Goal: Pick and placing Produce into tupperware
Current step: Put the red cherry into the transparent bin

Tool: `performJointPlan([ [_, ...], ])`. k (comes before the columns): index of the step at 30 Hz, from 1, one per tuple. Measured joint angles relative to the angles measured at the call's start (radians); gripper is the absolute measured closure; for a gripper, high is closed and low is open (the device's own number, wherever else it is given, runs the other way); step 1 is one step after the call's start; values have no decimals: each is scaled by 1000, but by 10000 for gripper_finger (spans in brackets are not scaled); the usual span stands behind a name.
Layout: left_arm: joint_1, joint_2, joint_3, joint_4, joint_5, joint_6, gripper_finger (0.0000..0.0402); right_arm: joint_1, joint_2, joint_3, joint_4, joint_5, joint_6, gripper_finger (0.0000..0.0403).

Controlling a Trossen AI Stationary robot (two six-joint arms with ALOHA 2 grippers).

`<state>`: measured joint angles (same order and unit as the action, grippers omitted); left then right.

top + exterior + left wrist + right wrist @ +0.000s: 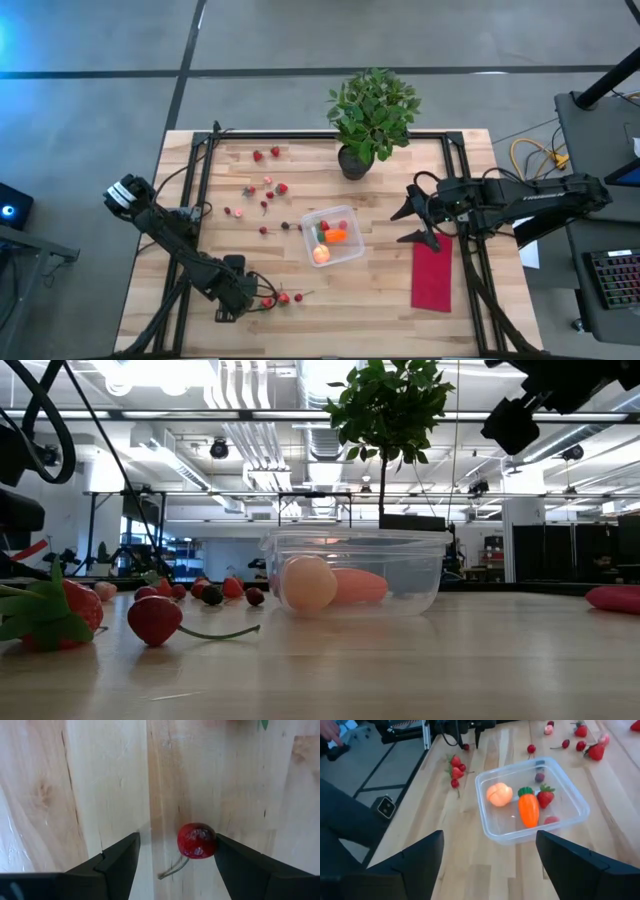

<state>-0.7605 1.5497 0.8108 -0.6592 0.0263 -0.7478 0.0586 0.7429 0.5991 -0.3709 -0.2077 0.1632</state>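
Observation:
My left gripper (260,299) is low over the table's near left part, open. Its two fingers stand on either side of a small red fruit with a thin stem (197,841), which lies on the wood close to one finger. Two more strawberries (291,297) lie just beyond it. The clear tupperware (352,250) stands at mid-table and holds the carrot (529,809), the peach-orange fruit (499,794) and a strawberry (545,797). Several strawberries (268,185) lie scattered at the far left. My right gripper (408,223) hovers open and empty, right of the tupperware.
A potted leafy plant (370,112) stands at the far edge, behind the tupperware. A red cloth (432,276) lies flat at the right, under my right arm. Black frame rails (205,170) run along both sides of the table. Bare wood lies near the front edge.

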Motion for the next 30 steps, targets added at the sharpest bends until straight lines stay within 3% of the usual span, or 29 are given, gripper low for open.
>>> performJointPlan([
  [13, 0, -2, -12, 4, -5, 24, 172, 0, 0, 0, 1, 0, 181, 91],
  [24, 2, 0, -9, -13, -18, 22, 282, 0, 0, 0, 2, 0, 179, 92],
  [30, 2, 0, -9, -14, -19, 21, 308, 0, 0, 0, 2, 0, 178, 91],
])
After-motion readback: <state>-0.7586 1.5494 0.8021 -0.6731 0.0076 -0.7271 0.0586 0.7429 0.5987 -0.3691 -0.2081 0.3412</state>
